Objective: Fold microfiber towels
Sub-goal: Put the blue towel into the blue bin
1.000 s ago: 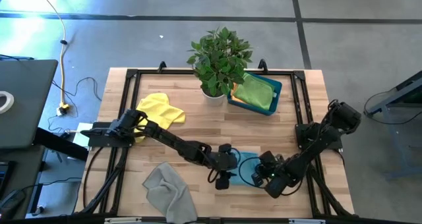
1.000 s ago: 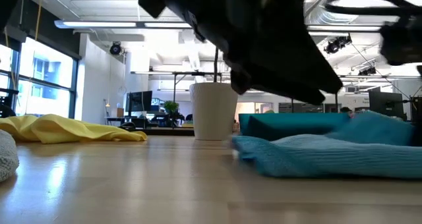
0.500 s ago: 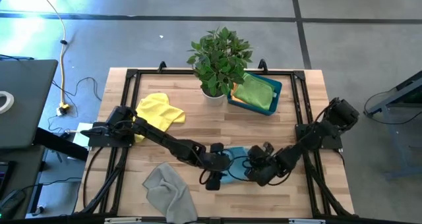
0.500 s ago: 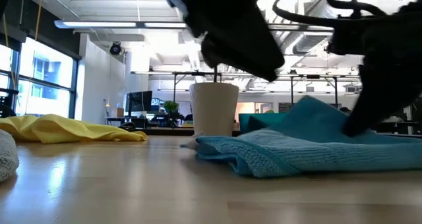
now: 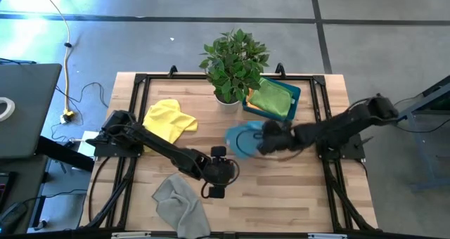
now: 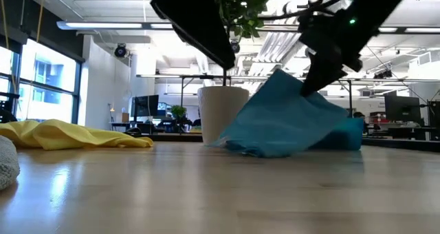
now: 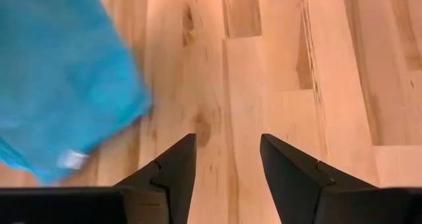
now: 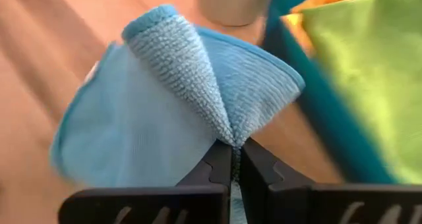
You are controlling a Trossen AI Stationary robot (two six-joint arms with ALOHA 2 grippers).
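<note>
Grey cloth lies nearest the table's front edge, the grey towel [image 5: 180, 205] crumpled and untouched, well apart from the work. Just beyond it the left claw [image 5: 215, 185] hangs well above bare wood with its fingers [image 7: 173, 170] spread apart and nothing between them; in its wrist view the light blue towel [image 5: 242, 140] shows only off to one side, not between the tips. Farther in, near the middle of the table, the right claw [image 5: 266, 138] is pinched tight on that light blue towel, its tips closed on a gathered fold so the cloth fans out from the grip [image 8: 198, 99] and trails down to the wood, one edge lifted and the rest dragging. The towel hangs from the right claw toward the left arm's side, and the right arm alone has it; the left claw sits nearer the front and apart from the cloth. Judging from this, the coming move depends on the right claw carrying or laying the towel, with the teal bin [image 5: 294, 96] just beyond it. In the bin lies a green towel [image 5: 271, 98], the potted plant [image 5: 233, 62] beside it, and the yellow towel [image 5: 169, 118] off to the left.
</note>
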